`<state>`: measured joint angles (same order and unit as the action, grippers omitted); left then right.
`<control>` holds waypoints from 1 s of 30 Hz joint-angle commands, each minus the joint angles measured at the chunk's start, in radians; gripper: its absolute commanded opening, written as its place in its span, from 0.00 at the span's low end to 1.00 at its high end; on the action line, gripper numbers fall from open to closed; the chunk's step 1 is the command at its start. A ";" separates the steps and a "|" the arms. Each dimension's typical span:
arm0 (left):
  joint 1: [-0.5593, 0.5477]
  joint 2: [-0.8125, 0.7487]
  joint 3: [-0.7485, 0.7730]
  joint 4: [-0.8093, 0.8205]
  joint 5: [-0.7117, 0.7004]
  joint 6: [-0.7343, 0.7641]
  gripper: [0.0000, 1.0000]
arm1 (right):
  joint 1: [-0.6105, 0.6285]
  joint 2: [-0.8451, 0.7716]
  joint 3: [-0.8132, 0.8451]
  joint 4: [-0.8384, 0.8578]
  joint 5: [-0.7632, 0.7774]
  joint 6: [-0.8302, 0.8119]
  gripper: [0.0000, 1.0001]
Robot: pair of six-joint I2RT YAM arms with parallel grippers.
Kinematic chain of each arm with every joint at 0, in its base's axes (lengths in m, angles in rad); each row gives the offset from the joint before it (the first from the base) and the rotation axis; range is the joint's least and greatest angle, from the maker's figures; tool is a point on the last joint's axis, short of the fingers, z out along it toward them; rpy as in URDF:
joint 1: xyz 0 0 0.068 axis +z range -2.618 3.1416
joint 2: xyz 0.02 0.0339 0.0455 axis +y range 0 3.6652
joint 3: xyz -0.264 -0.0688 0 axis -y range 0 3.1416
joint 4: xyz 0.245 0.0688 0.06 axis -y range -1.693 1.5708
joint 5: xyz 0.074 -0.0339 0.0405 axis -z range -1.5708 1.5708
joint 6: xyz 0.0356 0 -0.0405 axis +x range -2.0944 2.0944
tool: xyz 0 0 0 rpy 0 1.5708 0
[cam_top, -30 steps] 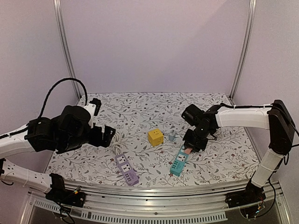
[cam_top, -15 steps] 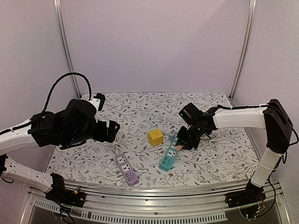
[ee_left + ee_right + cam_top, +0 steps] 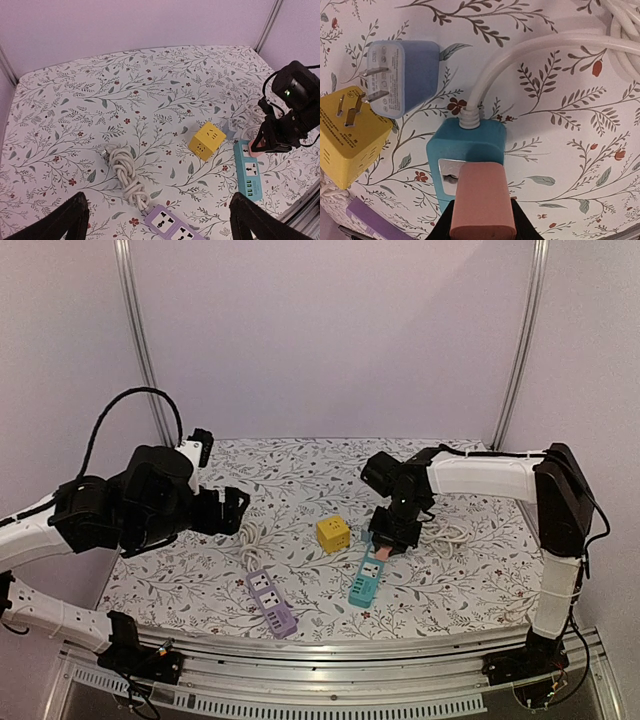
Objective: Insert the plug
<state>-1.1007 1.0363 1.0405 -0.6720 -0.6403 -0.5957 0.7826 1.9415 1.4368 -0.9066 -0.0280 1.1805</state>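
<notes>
My right gripper (image 3: pixel 482 226) is shut on a pink plug (image 3: pixel 482 200), with black fingers on both sides of it. The plug stands on the cord end of a teal power strip (image 3: pixel 467 137), and its prongs are hidden. From above, the right gripper (image 3: pixel 388 536) holds the plug (image 3: pixel 377 553) over the far end of the strip (image 3: pixel 364 583), just right of centre. My left gripper (image 3: pixel 232 510) hangs open above the left side of the table. In its wrist view, the left gripper (image 3: pixel 160 222) has nothing between its fingers.
A yellow cube adapter (image 3: pixel 333 533) sits left of the teal strip, with a blue adapter (image 3: pixel 402 75) beside it. A purple power strip (image 3: pixel 271 601) lies near the front edge, and its coiled white cord (image 3: pixel 125 172) lies behind it. The teal strip's white cable (image 3: pixel 530 55) loops off to the right.
My right gripper has moved left with the pink plug, and the teal strip has shifted left with it, toward the yellow cube. The left arm has shifted slightly and stays open.
</notes>
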 commanded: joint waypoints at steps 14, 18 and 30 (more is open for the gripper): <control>0.012 -0.160 -0.051 -0.092 -0.052 -0.025 0.98 | -0.009 0.300 -0.025 -0.243 0.120 -0.158 0.00; 0.012 -0.157 -0.048 -0.096 -0.056 -0.042 0.98 | -0.007 0.353 0.000 -0.260 0.124 -0.194 0.00; 0.012 -0.079 0.013 -0.100 -0.063 -0.052 0.97 | -0.002 0.421 -0.123 -0.096 0.048 -0.216 0.00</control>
<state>-1.1007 0.9379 1.0145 -0.7475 -0.6930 -0.6327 0.7910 2.0472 1.5517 -1.0241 -0.0086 1.0172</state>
